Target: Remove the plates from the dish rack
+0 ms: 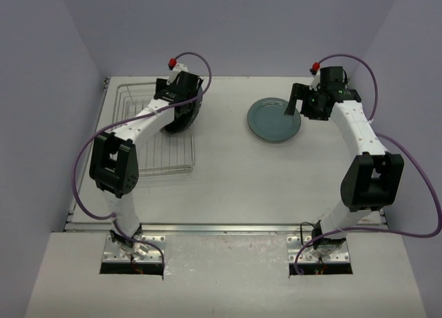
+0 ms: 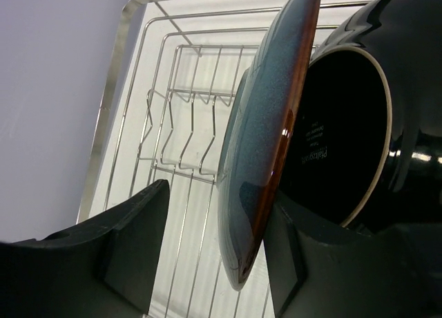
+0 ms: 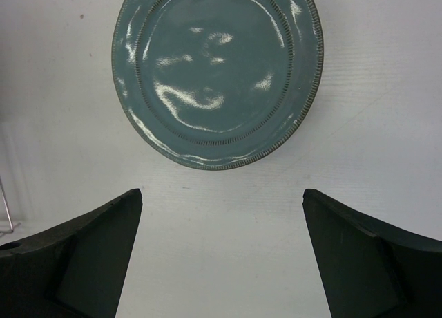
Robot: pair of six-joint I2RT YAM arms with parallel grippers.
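Roughly half-spread left tool [image 2: 217, 204] astride plate [image 2: 269, 124]

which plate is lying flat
The grey-blue plate, flat on the table by the right gripper; the teal plate and black plate stand on edge in the rack.

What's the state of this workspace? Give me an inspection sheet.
Surface: white table.
Job's things: dish rack at left, holding dark teal plate and black-backed plate on edge; grey-blue plate flat on table.
Clutter: nothing seen.
Grippers: left gripper, jaws straddling dark teal plate, gap on one side; right gripper, jaws open, empty, near grey-blue plate.
Cables: purple cables looping off both arms.
Surroundings: pale lilac walls.
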